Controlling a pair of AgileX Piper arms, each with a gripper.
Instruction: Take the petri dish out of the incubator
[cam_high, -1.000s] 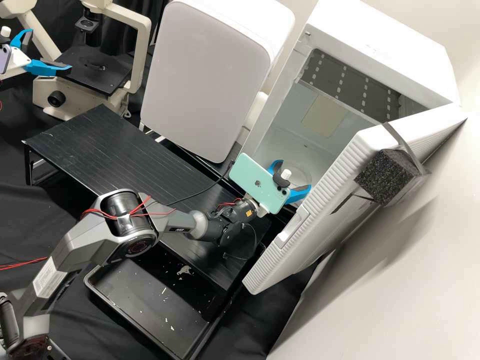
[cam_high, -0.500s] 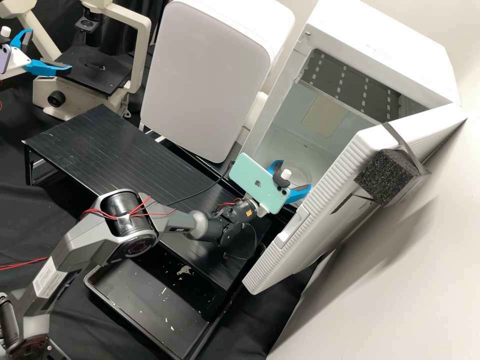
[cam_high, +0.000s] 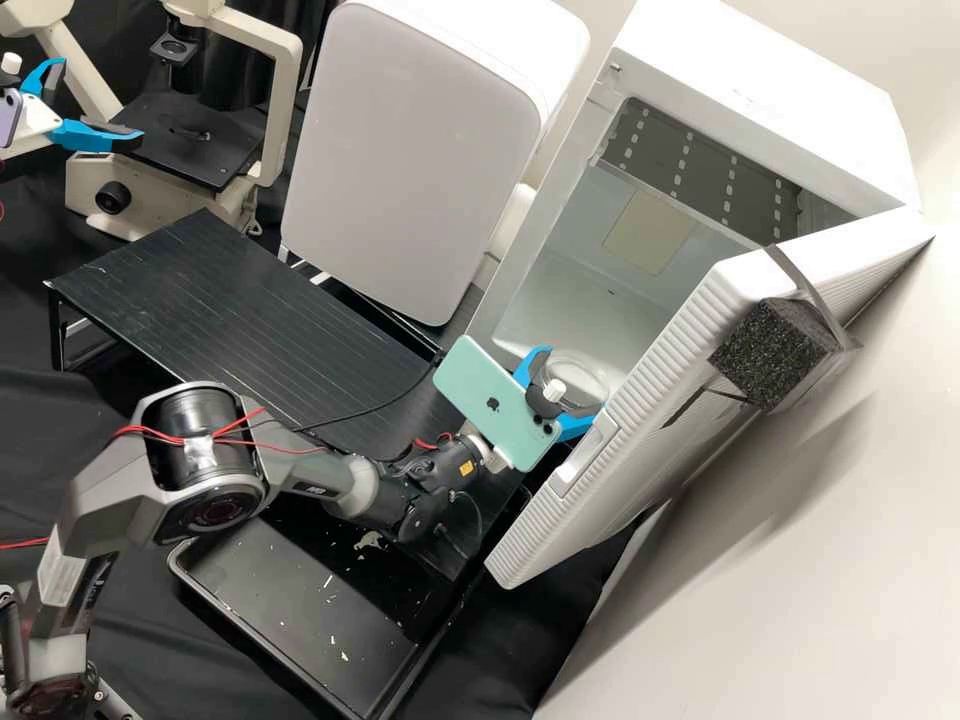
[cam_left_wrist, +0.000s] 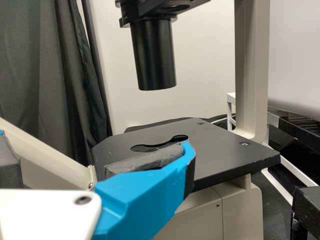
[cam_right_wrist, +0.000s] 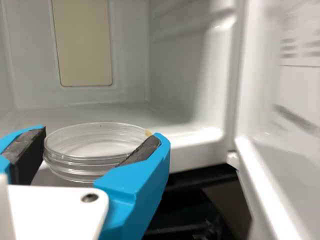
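- Nearest, the right arm (cam_high: 210, 510) leans in over one end of a black tray (cam_high: 320, 625) with pale flecks on its bottom.
- Behind the tray stands a low black table (cam_high: 240, 330), its top marked with thin lines.
- A pale green phone (cam_high: 490, 395) is mounted on the right arm, just behind the right gripper (cam_high: 574, 380).
- The right gripper has its jaws closed on the petri dish (cam_right_wrist: 77, 168), one dark pad against either side of the clear round wall.
- The dish is at the mouth of the white incubator (cam_high: 760, 80); I cannot tell whether it is fully past the front edge.
- The incubator's ribbed door (cam_high: 555, 525) stands open, a black foam block (cam_high: 770, 350) strapped to it.
- A big white box (cam_high: 410, 170) stands beside the incubator.
- Farther back, the left gripper (cam_high: 101, 99) is by the microscope (cam_high: 285, 105), its jaws spread apart with nothing between them.
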